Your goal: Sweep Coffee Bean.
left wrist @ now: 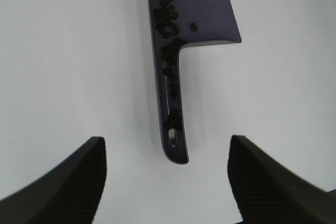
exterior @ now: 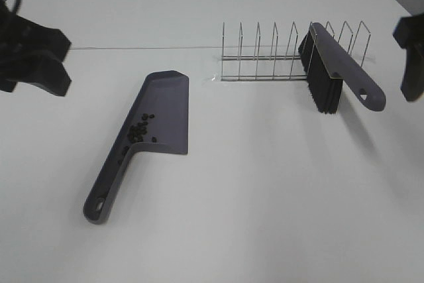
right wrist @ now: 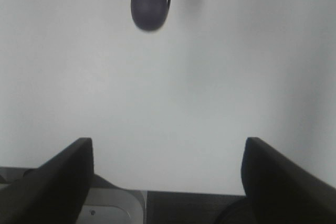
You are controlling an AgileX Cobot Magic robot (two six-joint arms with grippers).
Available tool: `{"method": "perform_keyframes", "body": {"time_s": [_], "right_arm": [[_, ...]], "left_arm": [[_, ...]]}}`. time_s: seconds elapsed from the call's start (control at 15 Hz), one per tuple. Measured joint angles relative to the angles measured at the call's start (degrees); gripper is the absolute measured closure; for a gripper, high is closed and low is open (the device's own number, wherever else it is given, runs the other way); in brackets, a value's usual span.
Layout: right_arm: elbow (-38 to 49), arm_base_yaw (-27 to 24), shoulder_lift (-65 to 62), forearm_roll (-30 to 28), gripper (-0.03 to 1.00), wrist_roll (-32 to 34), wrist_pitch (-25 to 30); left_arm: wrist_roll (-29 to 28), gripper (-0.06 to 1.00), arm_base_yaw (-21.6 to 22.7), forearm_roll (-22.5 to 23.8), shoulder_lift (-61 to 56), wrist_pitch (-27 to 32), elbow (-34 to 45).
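Note:
A purple-grey dustpan (exterior: 165, 107) lies flat on the white table, its handle (exterior: 106, 193) pointing toward the near left. Coffee beans (exterior: 139, 132) sit bunched in the pan near the handle, and the left wrist view shows more beans (left wrist: 167, 22) strewn down the handle's groove. My left gripper (exterior: 56, 57) hovers at the far left, open and empty, apart from the handle end (left wrist: 176, 150). The brush (exterior: 348, 71) leans on a wire rack, black bristles (exterior: 323, 84) down. My right gripper (exterior: 405, 57) is open, just right of the brush handle tip (right wrist: 151, 3).
A wire rack (exterior: 278, 54) with several upright dividers stands at the back centre, holding the brush at its right end. A seam line (exterior: 132, 48) crosses the white table behind the dustpan.

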Motion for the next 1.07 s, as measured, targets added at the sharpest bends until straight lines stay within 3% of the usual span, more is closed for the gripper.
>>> {"method": "perform_keyframes", "body": {"time_s": [0.27,0.47,0.8,0.93,1.07], "right_arm": [[20.91,0.0,-17.93,0.11,0.23,0.0,-1.15],[29.97,0.0,-31.4,0.11,0.23,0.0,-1.03],[33.75,0.0,-53.29,0.11,0.23,-1.15,-0.86],[33.8,0.0,-62.74,0.11,0.23,-5.27,-0.8],[33.8,0.0,-69.21,0.11,0.23,-7.73,-1.49]], "left_arm": [[0.06,0.31,0.0,1.26,-16.84,6.07,13.01],[1.78,0.31,0.0,1.26,-30.6,12.15,19.77],[5.33,0.31,0.0,0.86,-49.79,18.91,21.77],[6.13,0.31,0.0,0.29,-57.3,19.08,21.77],[10.83,0.31,0.0,-1.66,-60.33,18.16,22.06]]}}
